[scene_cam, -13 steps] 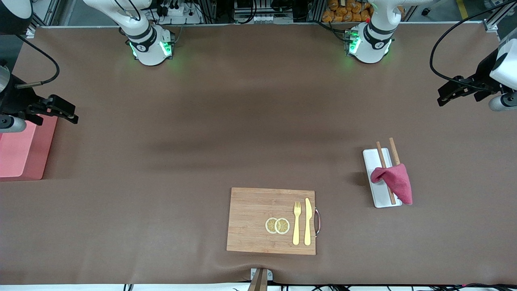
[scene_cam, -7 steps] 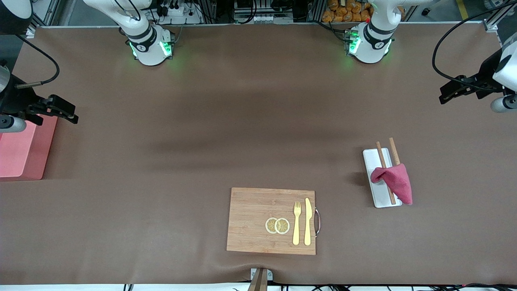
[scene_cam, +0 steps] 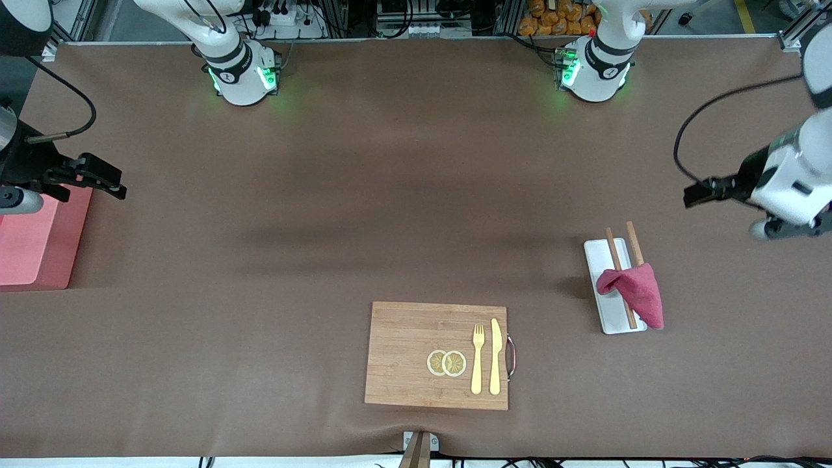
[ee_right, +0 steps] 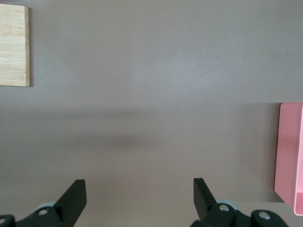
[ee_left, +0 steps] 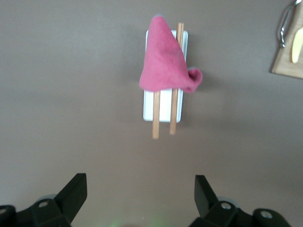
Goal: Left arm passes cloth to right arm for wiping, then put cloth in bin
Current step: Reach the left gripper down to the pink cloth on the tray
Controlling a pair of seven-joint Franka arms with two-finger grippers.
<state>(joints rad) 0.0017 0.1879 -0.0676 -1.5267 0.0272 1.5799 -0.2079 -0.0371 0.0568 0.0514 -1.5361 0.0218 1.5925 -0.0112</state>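
The left gripper [ee_left: 139,201], jaws open and empty, hangs above bare table short of the cloth [ee_left: 165,61] draped over the tray [ee_left: 164,101], while the right gripper [ee_right: 138,201] waits open beside the bin [ee_right: 289,156].

The cloth [scene_cam: 634,292] is deep pink-red; the tray [scene_cam: 611,315] under it is white, its two sticks [scene_cam: 634,242] light brown. The bin [scene_cam: 39,237] is salmon pink. The board [scene_cam: 406,354] is pale striped bamboo, bearing a gold fork [scene_cam: 478,359], gold knife [scene_cam: 495,356] and two yellow-green, white-rimmed citrus slices [scene_cam: 446,363]. The surface [scene_cam: 364,195] is plain brown.
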